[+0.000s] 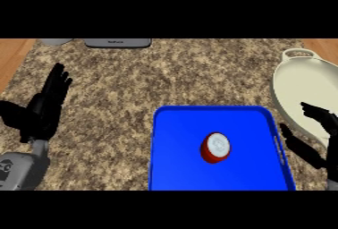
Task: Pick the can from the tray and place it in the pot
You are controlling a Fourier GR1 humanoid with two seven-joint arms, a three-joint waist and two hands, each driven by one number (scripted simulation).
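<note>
A red can [215,148] with a white lid stands on the blue tray [178,134], slightly right of the tray's middle. The cream pot [305,85] with a loop handle sits at the right edge of the counter, beyond the tray's right rim. My right hand [315,134] is open just right of the tray, in front of the pot's near side, fingers spread and apart from the can. At the left, my left hand [45,105] rests open with fingers pointing up, far from the tray.
A grey appliance [117,42] and a grey round object [55,41] sit along the far edge of the speckled counter [165,71]. Wooden floor shows at both upper corners.
</note>
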